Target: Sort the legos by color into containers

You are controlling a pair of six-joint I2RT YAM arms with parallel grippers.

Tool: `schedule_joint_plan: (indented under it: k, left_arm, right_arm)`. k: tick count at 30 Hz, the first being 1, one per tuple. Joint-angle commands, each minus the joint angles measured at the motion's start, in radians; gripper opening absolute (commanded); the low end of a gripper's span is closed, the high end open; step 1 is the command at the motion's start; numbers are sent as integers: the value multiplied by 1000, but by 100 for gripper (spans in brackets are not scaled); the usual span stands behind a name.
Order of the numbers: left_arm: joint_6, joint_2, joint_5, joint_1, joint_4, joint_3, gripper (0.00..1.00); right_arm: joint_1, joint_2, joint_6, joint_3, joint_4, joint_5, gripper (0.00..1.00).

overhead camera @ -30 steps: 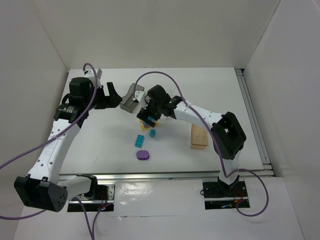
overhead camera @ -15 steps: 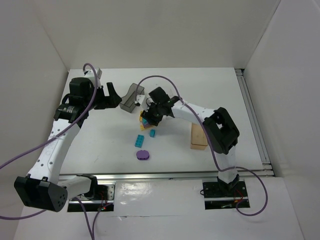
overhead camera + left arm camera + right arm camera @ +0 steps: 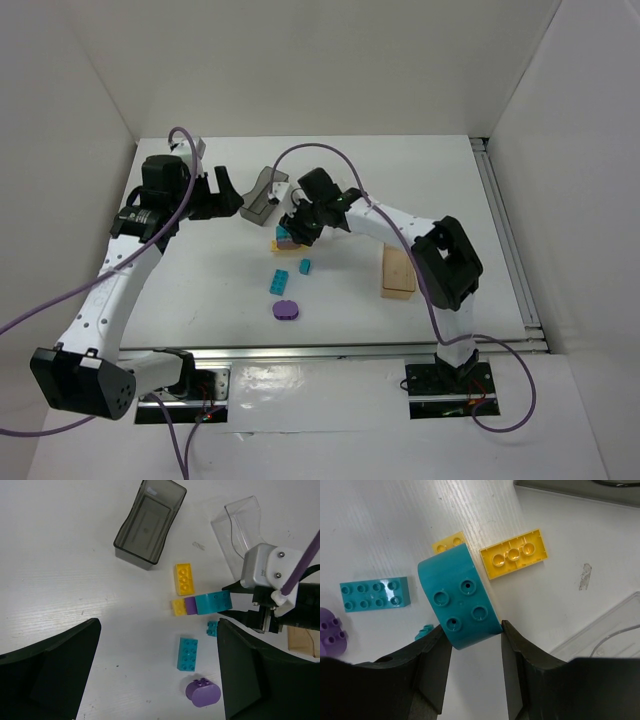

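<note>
Lab test cell: white walls (image 3: 330, 60), alu rail (image 3: 340, 350) w/ arm bases (image 3: 447, 382) (purple cables (image 3: 305, 147)).

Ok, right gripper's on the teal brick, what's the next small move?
Probably lift straight up a little. The right gripper has the teal brick pinched, with a purple brick and a small yellow brick close beside it; rising first should avoid dragging them.

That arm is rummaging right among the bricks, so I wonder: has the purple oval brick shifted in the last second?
No. The purple oval brick lies where it did, equally far left of the tan-orange bin in the overhead view.
</note>
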Motion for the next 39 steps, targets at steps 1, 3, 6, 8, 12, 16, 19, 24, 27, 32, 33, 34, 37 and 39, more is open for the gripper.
schedule_joint_plan:
  k: [1, 3, 6, 8, 12, 16, 19, 24, 27, 32, 33, 34, 37, 39]
  left_arm:
    - [21, 6, -9, 3, 7, 46, 100]
    - [21, 16, -9, 3, 7, 46, 100]
    - [21, 25, 23, 3, 7, 36, 100]
    - [41, 34, 72, 3, 7, 27, 100]
    - [125, 34, 391, 12, 49, -9, 100]
    - [205, 54, 632, 12, 119, -57, 100]
    - [225, 111, 778, -23, 194, -77, 100]
    - [262, 244, 737, -82, 215, -44, 100]
    - [303, 266, 771, -122, 214, -5, 100]
    - [357, 344, 771, -143, 138, 61, 100]
    - [357, 358, 771, -143, 138, 70, 100]
    - [357, 358, 784, -154, 138, 70, 100]
    - [348, 358, 785, -165, 167, 70, 100]
    - [336, 367, 798, -175, 176, 70, 95]
  right_arm:
    - [-6, -96, 40, -11, 29, -30, 26]
    - [-6, -106, 84, -34, 29, -39, 20]
    - [-47, -116, 154, -53, 29, -146, 16]
    - [-72, -137, 188, -68, 39, -226, 16]
    - [-144, -216, 268, -143, 104, -483, 16]
    - [-210, -254, 311, -154, 90, -577, 16]
    - [-236, -263, 302, -131, 20, -643, 16]
    - [-273, -263, 322, -114, -7, -738, 16]
    - [-283, -289, 331, -114, -19, -760, 16]
    - [-302, -332, 388, -166, 50, -781, 16]
    - [-302, -341, 397, -178, 70, -781, 16]
    - [-302, -341, 397, -179, 70, -781, 16]
    - [-302, -330, 406, -179, 79, -812, 16]
    - [-302, -330, 406, -179, 88, -833, 16]
